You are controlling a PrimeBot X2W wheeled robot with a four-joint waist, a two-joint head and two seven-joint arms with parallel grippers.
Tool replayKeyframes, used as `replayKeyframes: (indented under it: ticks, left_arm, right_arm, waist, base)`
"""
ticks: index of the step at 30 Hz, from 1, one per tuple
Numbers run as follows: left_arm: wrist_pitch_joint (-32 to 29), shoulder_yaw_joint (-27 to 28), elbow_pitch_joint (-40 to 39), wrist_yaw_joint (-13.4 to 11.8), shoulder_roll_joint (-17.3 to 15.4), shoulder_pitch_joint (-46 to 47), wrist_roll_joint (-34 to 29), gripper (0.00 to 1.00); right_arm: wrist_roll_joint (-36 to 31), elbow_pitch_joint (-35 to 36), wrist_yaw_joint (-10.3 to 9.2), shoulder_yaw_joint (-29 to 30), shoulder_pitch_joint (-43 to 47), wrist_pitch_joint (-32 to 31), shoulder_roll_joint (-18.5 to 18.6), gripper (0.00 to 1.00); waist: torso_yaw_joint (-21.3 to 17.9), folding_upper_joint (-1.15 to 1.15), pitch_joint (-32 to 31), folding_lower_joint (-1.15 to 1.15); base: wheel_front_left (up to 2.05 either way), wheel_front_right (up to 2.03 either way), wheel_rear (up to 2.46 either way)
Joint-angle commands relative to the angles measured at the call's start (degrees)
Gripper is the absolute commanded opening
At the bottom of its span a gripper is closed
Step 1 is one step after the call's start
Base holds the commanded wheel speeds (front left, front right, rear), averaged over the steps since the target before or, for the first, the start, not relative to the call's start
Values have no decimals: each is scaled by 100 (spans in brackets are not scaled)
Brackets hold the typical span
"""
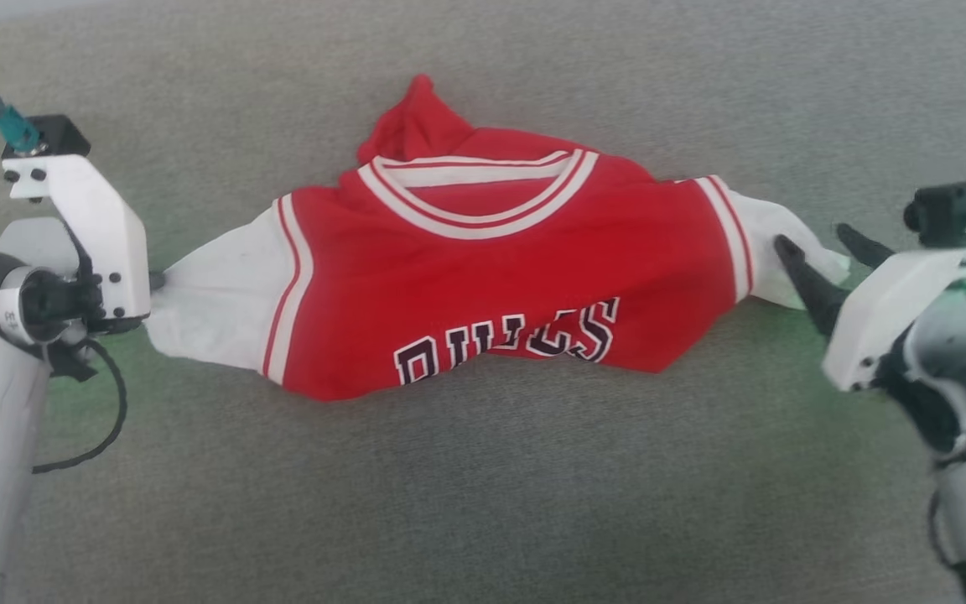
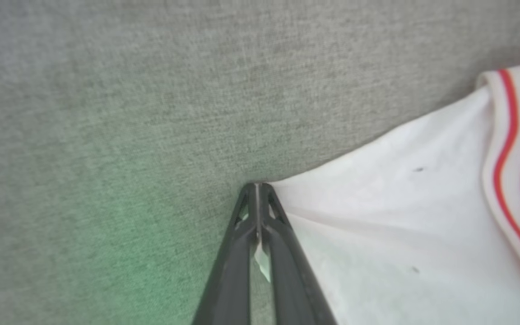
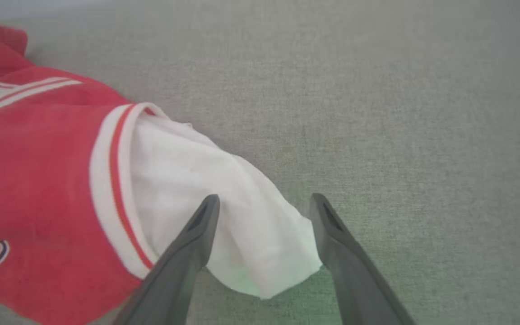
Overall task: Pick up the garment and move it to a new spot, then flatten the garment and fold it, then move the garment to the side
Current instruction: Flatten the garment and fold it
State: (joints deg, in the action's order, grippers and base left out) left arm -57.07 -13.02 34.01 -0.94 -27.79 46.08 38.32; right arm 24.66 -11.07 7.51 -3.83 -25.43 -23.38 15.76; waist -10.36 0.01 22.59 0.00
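The garment (image 1: 483,285), a red jersey with white sleeves and dark chest lettering, lies crumpled across the grey fabric surface, its lower part bunched under. My left gripper (image 1: 156,281) is shut on the tip of the left white sleeve (image 2: 400,225); in the left wrist view its fingers (image 2: 257,185) meet with a sliver of white cloth pinched between them. At the other end, my right gripper (image 1: 814,239) stands open, its two dark fingers straddling the end of the right white sleeve (image 3: 260,243) close to the surface.
The grey fabric surface (image 1: 483,503) stretches all around the garment, with wide room in front and behind. A green glow falls on the surface near each wrist. A black cable (image 1: 106,428) loops off the left wrist.
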Motion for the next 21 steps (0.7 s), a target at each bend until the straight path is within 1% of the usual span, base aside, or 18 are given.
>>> replayKeyframes:
  ticks: [1, 5, 8, 12, 13, 14, 16, 21]
  left_arm:
    - [97, -125, 267, 29, 135, -175, -22, 0]
    - [250, -127, 370, 111, 175, -74, -7, 0]
    - [342, -135, 455, 160, 213, -8, 6, 0]
    - [484, -131, 556, 209, 292, 79, 46, 0]
    - [530, -123, 587, 233, 310, 99, 61, 0]
    - [566, -129, 628, 249, 327, 118, 60, 0]
    - [681, -127, 690, 288, 373, 143, 74, 0]
    - [958, -94, 774, 312, 353, 333, 25, 0]
  right_arm:
    - [122, -73, -2, 7, -150, -349, 136, 100]
    - [345, -283, -2, 70, -295, -1268, 362, 100]
    - [404, -388, -2, 44, -364, -1860, 387, 100]
    - [494, -675, -1, -69, -457, -2222, 287, 100]
    - [470, -753, -1, -154, -485, -2275, 293, 96]
    - [488, -824, -1, -233, -514, -2306, 270, 0]
    - [535, -916, 0, -371, -587, -2330, 266, 0]
    - [596, -990, -2, -235, -918, -2191, 331, 0]
  waist:
    - [89, -1, 65, 0]
    - [221, -1, 154, 0]
    - [311, -1, 223, 0]
    - [409, -1, 315, 0]
    - [430, -1, 332, 0]
    - [446, -1, 342, 0]
    - [488, -1, 347, 0]
    - [577, -1, 200, 0]
  base:
    - [0, 0, 0]
    - [0, 0, 0]
    - [0, 0, 0]
    - [0, 0, 0]
    - [0, 0, 0]
    - [0, 0, 0]
    - [0, 0, 0]
    - [0, 0, 0]
